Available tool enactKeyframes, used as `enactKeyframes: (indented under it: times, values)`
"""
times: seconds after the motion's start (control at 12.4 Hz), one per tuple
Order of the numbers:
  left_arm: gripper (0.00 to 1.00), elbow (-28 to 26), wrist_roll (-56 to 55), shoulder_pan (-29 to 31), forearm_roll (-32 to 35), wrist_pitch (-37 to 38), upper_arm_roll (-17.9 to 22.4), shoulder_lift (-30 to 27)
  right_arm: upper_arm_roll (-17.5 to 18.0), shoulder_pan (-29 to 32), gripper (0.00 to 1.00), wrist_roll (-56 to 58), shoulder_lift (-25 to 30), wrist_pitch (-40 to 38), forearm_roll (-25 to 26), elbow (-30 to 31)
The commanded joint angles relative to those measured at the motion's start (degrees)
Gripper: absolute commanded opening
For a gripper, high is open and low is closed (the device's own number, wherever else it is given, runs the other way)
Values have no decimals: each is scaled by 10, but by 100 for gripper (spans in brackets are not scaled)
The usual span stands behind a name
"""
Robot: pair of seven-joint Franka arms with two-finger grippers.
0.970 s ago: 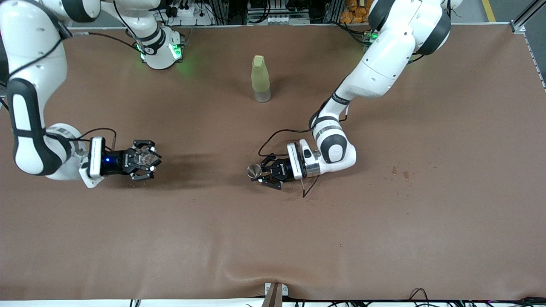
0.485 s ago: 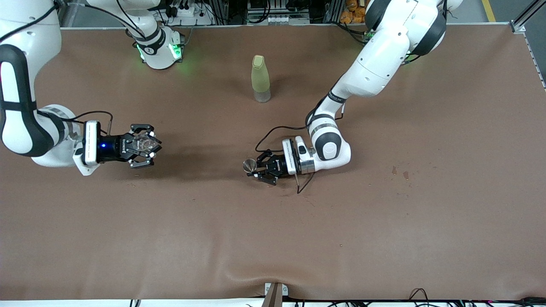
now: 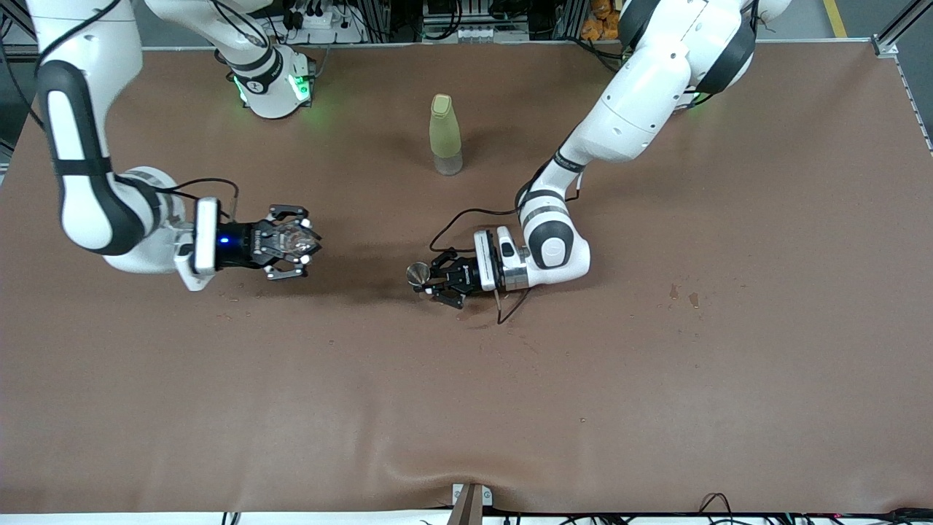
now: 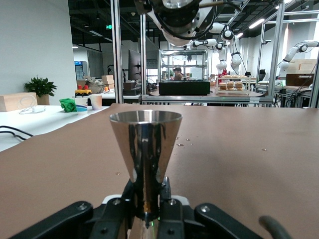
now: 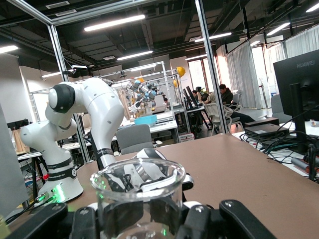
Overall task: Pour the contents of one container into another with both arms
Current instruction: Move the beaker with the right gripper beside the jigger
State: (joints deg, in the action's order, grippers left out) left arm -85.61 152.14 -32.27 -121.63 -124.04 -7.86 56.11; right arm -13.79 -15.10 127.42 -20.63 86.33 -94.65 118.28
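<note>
Gripping a steel cup (image 3: 418, 273), the left gripper (image 3: 430, 279) faces the right gripper (image 3: 299, 244), clamped on a glass beaker (image 3: 293, 237)

A bottle (image 3: 445, 135) stands upright on the worktop (image 3: 656, 379), midway along the edge where the arm bases sit. The left tool (image 3: 431, 279), over the worktop's middle, grips a metal cup (image 3: 417, 274) that is upright. The right tool (image 3: 295, 242), over the worktop toward the right arm's end, grips a glass beaker (image 3: 294, 237). The two tools face each other, well apart.
</note>
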Motion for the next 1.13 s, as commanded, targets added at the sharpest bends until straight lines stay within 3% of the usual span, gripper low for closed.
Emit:
enactKeyframes:
  times: [0.0, 0.57, 1.05]
  values:
    - [0, 6, 13, -10, -17, -12, 6, 3, -7, -45, 0, -8, 19, 31, -40, 21]
    - [0, 15, 15, -20, -18, -30, 7, 6, 9, -156, 0, -1, 15, 137, -166, 21]
    - [0, 14, 28, -10, -26, 0, 6, 11, 11, -179, 0, 1, -7, 169, -185, 26]
